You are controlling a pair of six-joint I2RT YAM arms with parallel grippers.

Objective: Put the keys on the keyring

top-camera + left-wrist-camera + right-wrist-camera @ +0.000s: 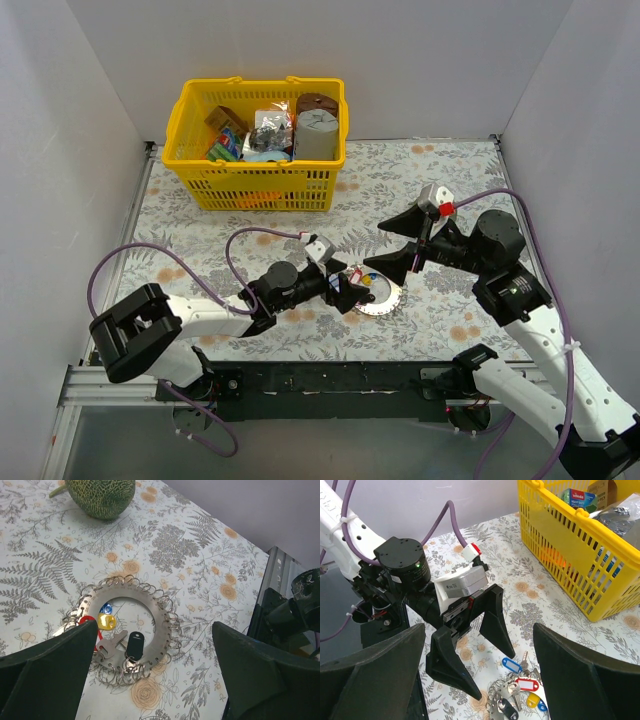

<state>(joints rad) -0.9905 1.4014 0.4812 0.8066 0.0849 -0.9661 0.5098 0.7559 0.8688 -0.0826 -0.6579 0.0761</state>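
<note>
Silver-grey toothed metal keyring (127, 589) below, seems between grasps, with black left gripper (489, 672) and right gripper (373, 246) both agape, empty; calls for pinching one small colour-headed key (106, 622).

A silver-grey keyring (163, 625), red, yellow, blue and black-tagged keys (107, 622), a grey-orange floral cloth (200, 555) and a yellow basket (262, 185) are seen.

Left arm (215, 312) is lying low, extended rightward toward centre, left gripper (352, 290) angling down with jaws standing wide apart, gripping nothing. Right arm (540, 330) is bending in from the right, right gripper (374, 247) facing left toward the other, jaws spread wide, empty.
</note>
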